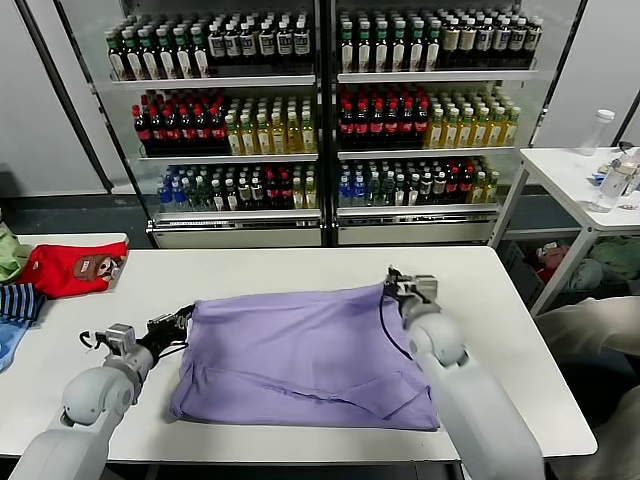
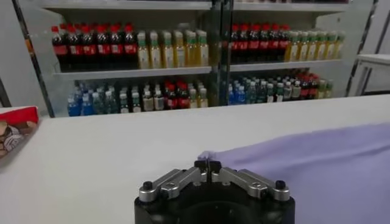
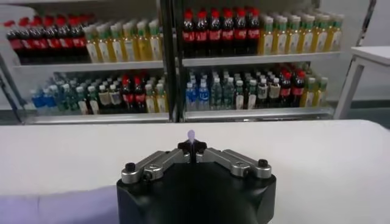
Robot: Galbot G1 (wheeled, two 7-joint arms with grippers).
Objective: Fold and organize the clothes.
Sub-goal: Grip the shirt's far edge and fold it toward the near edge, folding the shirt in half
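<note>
The clothes are one lavender T-shirt (image 1: 300, 355) lying flat, partly folded, on the white table (image 1: 300, 265). My left gripper (image 1: 185, 322) is at the shirt's far left corner. In the left wrist view this gripper (image 2: 208, 164) is shut on the corner of the cloth (image 2: 317, 164). My right gripper (image 1: 395, 283) is at the far right corner. In the right wrist view it (image 3: 192, 145) is shut, with a small tip of lavender fabric (image 3: 191, 135) poking out between the fingertips. More of the shirt (image 3: 55, 207) shows beside that wrist.
A red garment with a cartoon patch (image 1: 70, 268), a navy-striped one (image 1: 20, 300) and a green one (image 1: 8, 255) lie at the table's left end. Glass-fronted drink coolers (image 1: 320, 120) stand behind. A side table (image 1: 580, 170) with bottles stands at the right.
</note>
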